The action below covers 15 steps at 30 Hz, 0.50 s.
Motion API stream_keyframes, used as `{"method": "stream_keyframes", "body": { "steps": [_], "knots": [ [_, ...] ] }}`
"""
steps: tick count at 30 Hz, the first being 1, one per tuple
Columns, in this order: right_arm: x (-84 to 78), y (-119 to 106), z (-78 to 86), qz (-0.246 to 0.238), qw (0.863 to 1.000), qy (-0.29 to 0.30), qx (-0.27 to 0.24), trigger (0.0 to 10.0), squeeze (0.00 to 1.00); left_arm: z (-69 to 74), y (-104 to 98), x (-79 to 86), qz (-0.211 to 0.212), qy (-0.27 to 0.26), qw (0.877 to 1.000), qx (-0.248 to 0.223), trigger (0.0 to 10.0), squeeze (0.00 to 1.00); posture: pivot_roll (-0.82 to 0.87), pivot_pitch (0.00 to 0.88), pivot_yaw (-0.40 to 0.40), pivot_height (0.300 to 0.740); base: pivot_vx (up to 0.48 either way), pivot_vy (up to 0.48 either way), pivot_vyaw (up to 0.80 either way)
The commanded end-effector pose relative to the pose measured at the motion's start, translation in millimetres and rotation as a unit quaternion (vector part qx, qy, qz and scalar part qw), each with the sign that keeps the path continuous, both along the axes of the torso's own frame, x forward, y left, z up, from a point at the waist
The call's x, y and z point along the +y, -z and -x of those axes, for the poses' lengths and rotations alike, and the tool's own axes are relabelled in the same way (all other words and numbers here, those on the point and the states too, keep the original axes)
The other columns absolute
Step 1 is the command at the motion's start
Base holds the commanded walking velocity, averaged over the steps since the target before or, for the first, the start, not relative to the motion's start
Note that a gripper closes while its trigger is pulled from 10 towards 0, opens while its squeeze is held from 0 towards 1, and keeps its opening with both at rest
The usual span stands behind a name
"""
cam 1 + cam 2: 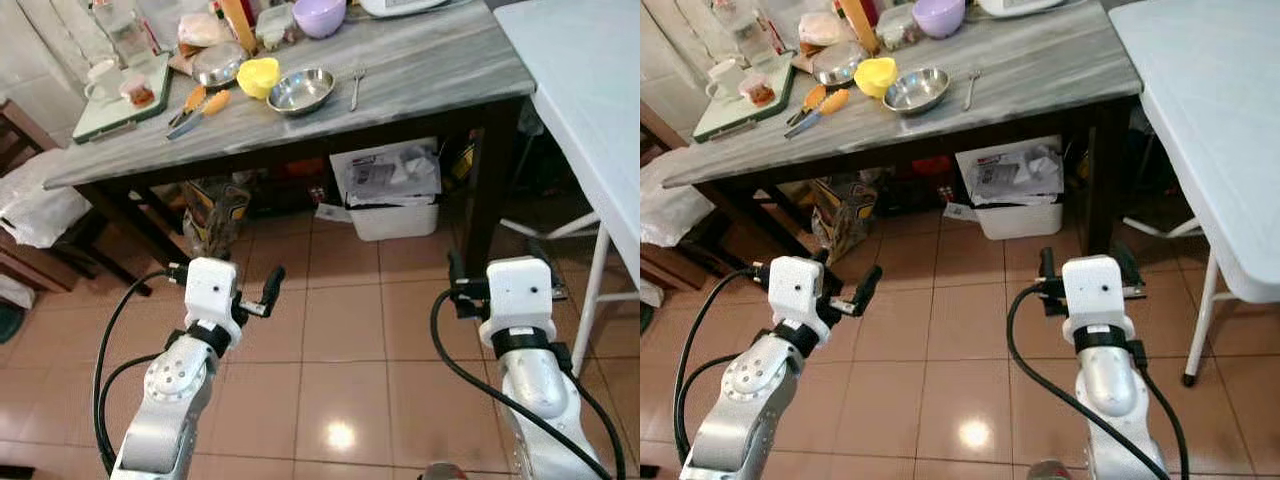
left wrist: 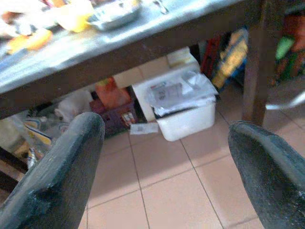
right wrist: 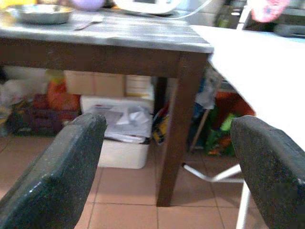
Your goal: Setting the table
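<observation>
A grey marble-topped table (image 1: 430,65) stands ahead of me. On it lie a steel bowl (image 1: 300,90), a fork (image 1: 357,87), a yellow cup (image 1: 258,76), a second steel bowl (image 1: 220,65), a purple bowl (image 1: 320,15) and orange-handled tools (image 1: 200,105). A green tray (image 1: 105,115) with a white mug (image 1: 100,80) sits at the table's left end. My left gripper (image 1: 225,272) is open and holds nothing, a little above table height in front of the table. My right gripper (image 1: 505,272) is open too, level with the table's right leg (image 3: 178,124).
Under the table sits a white bin of papers (image 1: 390,200) beside bags and boxes (image 1: 215,215). A white table (image 1: 590,90) on thin white legs (image 1: 592,300) is close on my right. Dark wooden furniture under a white cloth (image 1: 35,205) is at the left.
</observation>
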State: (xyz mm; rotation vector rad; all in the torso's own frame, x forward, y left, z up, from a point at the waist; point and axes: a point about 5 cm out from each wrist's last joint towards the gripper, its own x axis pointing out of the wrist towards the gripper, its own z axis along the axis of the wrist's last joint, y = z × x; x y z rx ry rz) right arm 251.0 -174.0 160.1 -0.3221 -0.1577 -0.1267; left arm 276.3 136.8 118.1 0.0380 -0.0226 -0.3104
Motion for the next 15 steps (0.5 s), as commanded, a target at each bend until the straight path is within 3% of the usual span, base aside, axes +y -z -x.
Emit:
{"method": "stream_keyframes", "body": {
  "steps": [1,5,15],
  "knots": [
    [4.6,-1,4.7,-0.012,1.0,0.003,0.002,10.0,0.13,-1.1,3,2.1,-0.01,0.005,1.0,0.006,10.0,0.0,-0.43,0.197,0.33,0.74,0.0,0.0,0.0],
    [2.9,1,12.9,-0.015,1.0,0.023,0.009,10.0,0.12,-6.0,2,-6.7,-0.011,0.029,1.0,0.006,10.0,0.0,-0.44,0.216,0.355,0.74,0.0,0.0,0.0],
    [-5.3,3,26.6,-0.005,0.998,0.056,0.018,10.0,0.11,-8.1,5,-10.0,-0.014,0.046,0.999,0.009,10.0,0.0,-0.46,0.226,0.362,0.74,0.0,0.0,0.0]
  ]
}}
